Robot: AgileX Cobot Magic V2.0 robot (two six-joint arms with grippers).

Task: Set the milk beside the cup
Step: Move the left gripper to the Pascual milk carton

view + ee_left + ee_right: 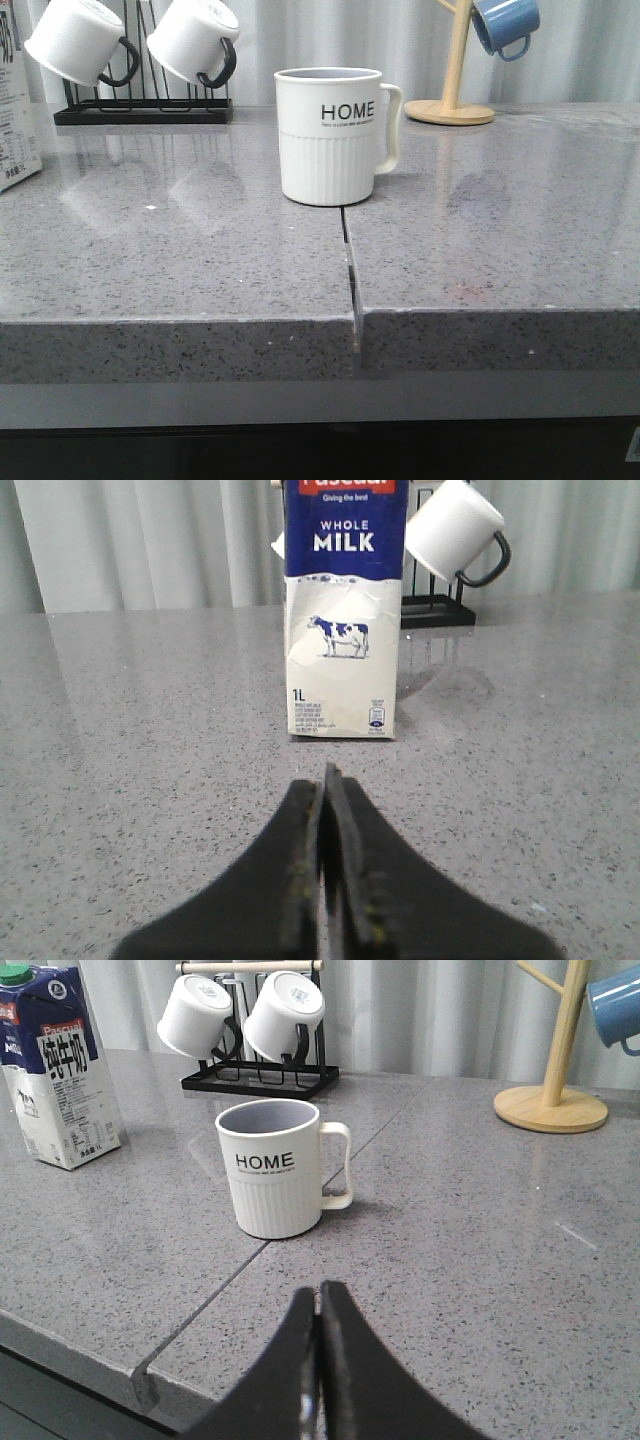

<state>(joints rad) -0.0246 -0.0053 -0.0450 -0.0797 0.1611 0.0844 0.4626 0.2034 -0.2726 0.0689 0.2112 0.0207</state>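
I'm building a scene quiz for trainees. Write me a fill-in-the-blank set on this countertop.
1. The off-white ribbed ceramic mug reads ____.
2. The tall white and dark blue carton pictures a ____.
3. The mug hanging on the wooden tree stand is coloured ____.
4. The left tool is ____.

Answers: HOME; cow; blue; shut

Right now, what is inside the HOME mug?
The right wrist view looks down into the HOME mug: only its greyish inner wall shows, and no contents are visible. The mug's bottom is hidden by the near rim, so emptiness is unconfirmed.
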